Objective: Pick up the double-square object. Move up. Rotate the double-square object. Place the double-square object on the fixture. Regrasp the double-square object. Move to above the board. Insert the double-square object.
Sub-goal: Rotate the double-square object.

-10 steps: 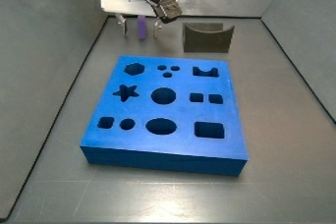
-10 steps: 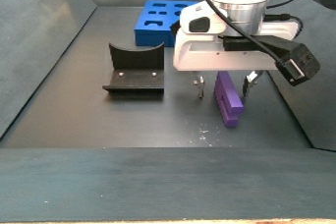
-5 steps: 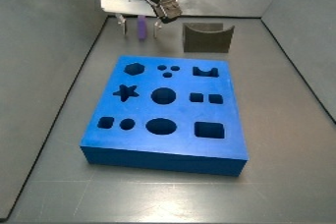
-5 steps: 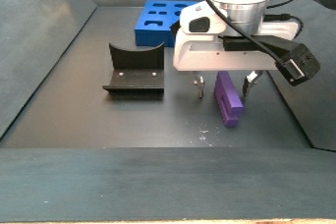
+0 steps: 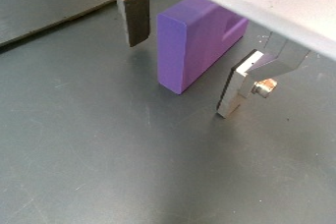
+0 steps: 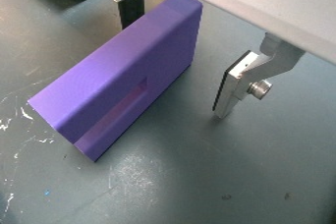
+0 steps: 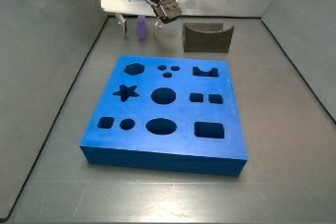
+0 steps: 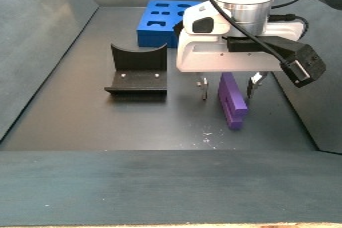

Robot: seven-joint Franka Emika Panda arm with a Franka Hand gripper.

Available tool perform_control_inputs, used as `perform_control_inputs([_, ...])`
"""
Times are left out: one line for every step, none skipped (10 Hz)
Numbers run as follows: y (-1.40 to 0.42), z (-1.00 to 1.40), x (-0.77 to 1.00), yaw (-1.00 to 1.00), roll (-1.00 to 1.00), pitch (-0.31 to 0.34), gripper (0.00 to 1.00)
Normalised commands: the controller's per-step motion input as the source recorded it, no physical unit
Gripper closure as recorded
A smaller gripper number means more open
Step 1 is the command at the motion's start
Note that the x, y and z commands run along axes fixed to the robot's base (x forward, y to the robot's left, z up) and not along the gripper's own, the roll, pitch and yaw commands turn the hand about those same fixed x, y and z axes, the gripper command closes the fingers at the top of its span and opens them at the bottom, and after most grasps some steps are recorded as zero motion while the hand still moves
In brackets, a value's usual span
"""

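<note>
Double-square object (image 8: pixel 234 104) stands on edge on the dark floor (image 8: pixel 134 127), at about 3 o'clock from the fixture (image 8: pixel 136 72) and well apart from the board (image 8: pixel 160 18), which sits toward 12 o'clock in that side view. The gripper (image 8: pixel 225 88) hangs low over the piece with its jaws spread wide; both wrist views show one finger (image 5: pixel 133 17) off one long face and the other finger (image 5: pixel 242 83) off the opposite face, with a visible gap on each side, so nothing is held.

Step in hand, as judged: the first pick-up, not yet closed.

Procedure for a sound grasp:
1. Centre the piece between the pads. In a wrist view the object (image 6: pixel 121 74) lies closer to the far finger (image 6: pixel 128 10) than to the near one (image 6: pixel 237 86), so uneven contact could push the piece sideways.
2. Keep the pads parallel to the long faces (a skewed closure would twist the block on the floor).
3. Bring the pads fully alongside the faces before closing; whether the fingertips touch the floor cannot be told.
4. Close slowly, then lift straight up.

The notched face is clearly visible.
</note>
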Motion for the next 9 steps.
perform_control_inputs([0.00,-0.17,0.02,0.02,-0.06,-0.017,0.00])
perform_control_inputs([0.00,-0.17,0.02,0.02,-0.06,-0.017,0.00])
perform_control_inputs([0.00,-0.17,0.02,0.02,-0.06,-0.017,0.00])
perform_control_inputs([0.00,-0.17,0.02,0.02,-0.06,-0.017,0.00])
perform_control_inputs([0.00,-0.17,0.02,0.02,-0.06,-0.017,0.00])
perform_control_inputs([0.00,-0.17,0.02,0.02,-0.06,-0.017,0.00])
perform_control_inputs([0.00,-0.17,0.02,0.02,-0.06,-0.017,0.00])
perform_control_inputs([0.00,-0.17,0.02,0.02,-0.06,-0.017,0.00])
perform_control_inputs([0.00,-0.17,0.02,0.02,-0.06,-0.017,0.00])
